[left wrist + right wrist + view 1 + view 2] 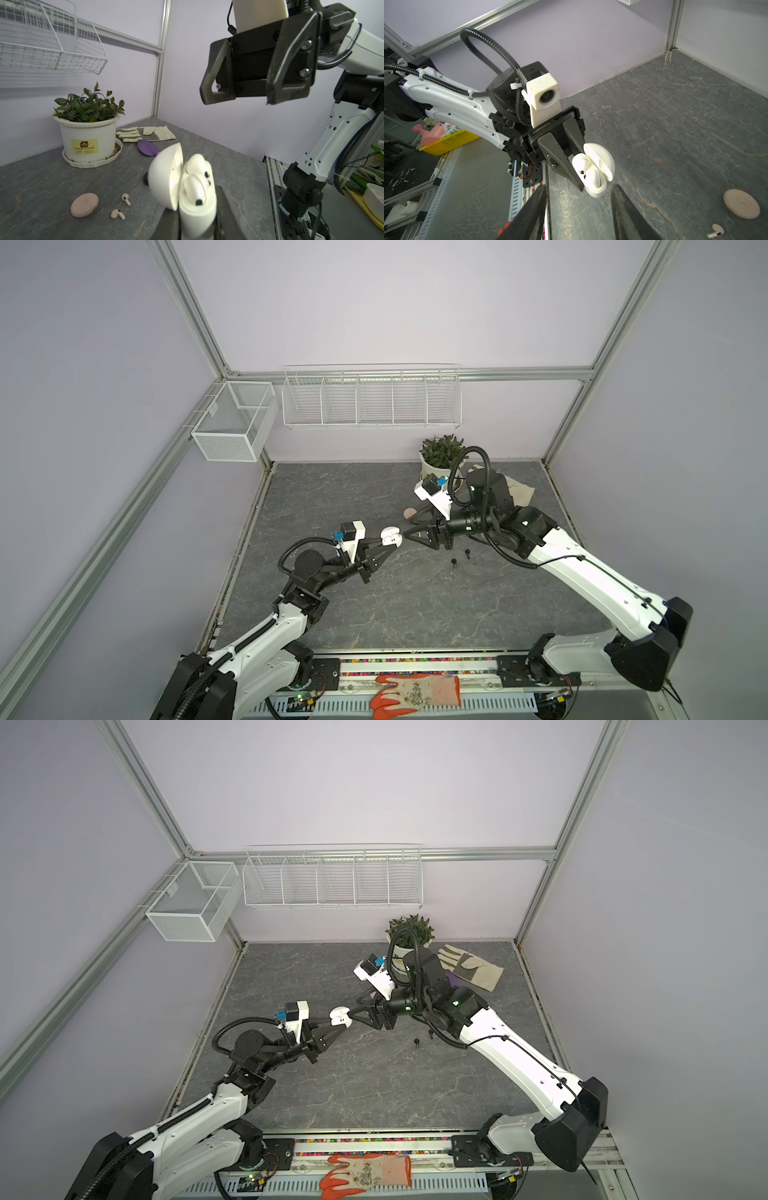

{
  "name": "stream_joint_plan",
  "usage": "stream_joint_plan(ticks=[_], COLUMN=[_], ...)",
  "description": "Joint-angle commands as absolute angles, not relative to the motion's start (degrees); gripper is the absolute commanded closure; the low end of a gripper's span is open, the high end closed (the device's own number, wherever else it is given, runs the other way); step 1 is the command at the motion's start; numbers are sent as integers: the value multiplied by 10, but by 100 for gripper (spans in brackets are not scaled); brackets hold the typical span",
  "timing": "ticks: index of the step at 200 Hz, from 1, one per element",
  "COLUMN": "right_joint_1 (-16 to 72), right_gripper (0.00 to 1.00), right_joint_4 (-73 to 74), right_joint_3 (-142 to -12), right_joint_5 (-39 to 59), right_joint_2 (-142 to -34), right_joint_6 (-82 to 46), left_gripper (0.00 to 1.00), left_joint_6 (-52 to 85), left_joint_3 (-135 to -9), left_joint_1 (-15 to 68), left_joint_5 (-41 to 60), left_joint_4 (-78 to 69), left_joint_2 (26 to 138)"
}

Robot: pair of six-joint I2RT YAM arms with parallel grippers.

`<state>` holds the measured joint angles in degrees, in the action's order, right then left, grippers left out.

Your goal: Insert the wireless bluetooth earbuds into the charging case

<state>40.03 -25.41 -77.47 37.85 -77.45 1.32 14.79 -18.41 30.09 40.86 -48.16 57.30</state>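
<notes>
At the centre of both top views, above the grey surface [374, 605], the left jaws clamp the open white case [391, 536], both its earbuds [196, 188] seated; the right jaws, parted and empty just beside it, should, I think, press the lid [164, 178] shut squarely.

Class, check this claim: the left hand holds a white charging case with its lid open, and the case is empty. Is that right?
Not empty. The left hand holds the white charging case with its lid open, but two white earbuds sit in it, as the left wrist view shows.
</notes>
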Motion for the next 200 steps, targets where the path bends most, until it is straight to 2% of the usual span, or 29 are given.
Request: stream_joint_plan(ticks=[1,63,103,135,200], right_joint_1=[374,346,337,339,354], right_gripper=[47,39,40,39,41], right_joint_4=[-308,-315,-385,-336,-341], right_joint_3=[-788,-763,-792,-776,-782], right_joint_5=[447,475,504,565,590], right_joint_2=[-785,-785,-834,-862,-873], right_joint_6=[58,32,36,-3,1], left_gripper=[100,100,100,100,100], left_joint_6=[127,95,81,76,81], left_joint_3=[-215,-244,-237,-240,-249], left_joint_1=[307,310,316,318,317], left_joint_5=[472,545,556,564,563], left_joint_4=[-491,-489,-494,-488,-479], left_joint_2=[597,649,654,657,664])
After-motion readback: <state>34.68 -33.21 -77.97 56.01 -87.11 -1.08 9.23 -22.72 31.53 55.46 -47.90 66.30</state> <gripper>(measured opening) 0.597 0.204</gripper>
